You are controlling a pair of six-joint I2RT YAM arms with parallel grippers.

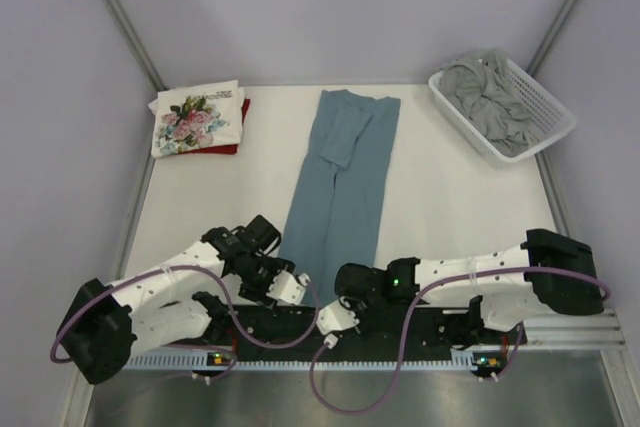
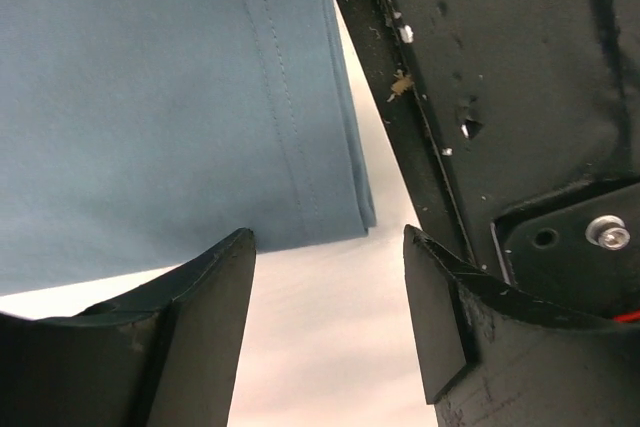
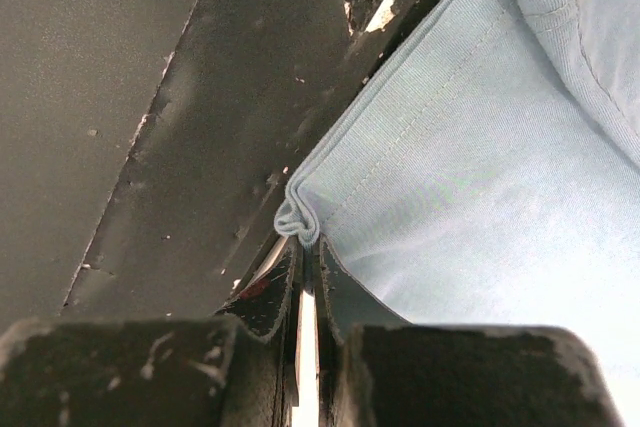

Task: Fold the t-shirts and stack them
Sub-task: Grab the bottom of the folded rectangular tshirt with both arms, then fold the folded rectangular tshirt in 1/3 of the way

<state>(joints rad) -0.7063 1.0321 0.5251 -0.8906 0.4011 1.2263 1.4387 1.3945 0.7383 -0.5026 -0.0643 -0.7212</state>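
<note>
The teal-blue t-shirt [image 1: 338, 179] lies folded into a long strip down the middle of the table. My left gripper [image 1: 292, 287] is open just short of the strip's near left corner [image 2: 330, 217], with nothing between its fingers [image 2: 215, 297]. My right gripper [image 1: 338, 315] is shut on the strip's near right corner [image 3: 300, 215], which bunches at the fingertips. The white floral t-shirt [image 1: 196, 117] lies folded on the dark red one [image 1: 240, 129] at the far left. The grey t-shirt [image 1: 490, 102] lies crumpled in the basket.
The white lattice basket [image 1: 548, 137] stands at the far right corner. A black base plate [image 2: 500, 97] runs along the table's near edge beside both grippers; it also shows in the right wrist view [image 3: 150, 97]. Grey walls enclose the table.
</note>
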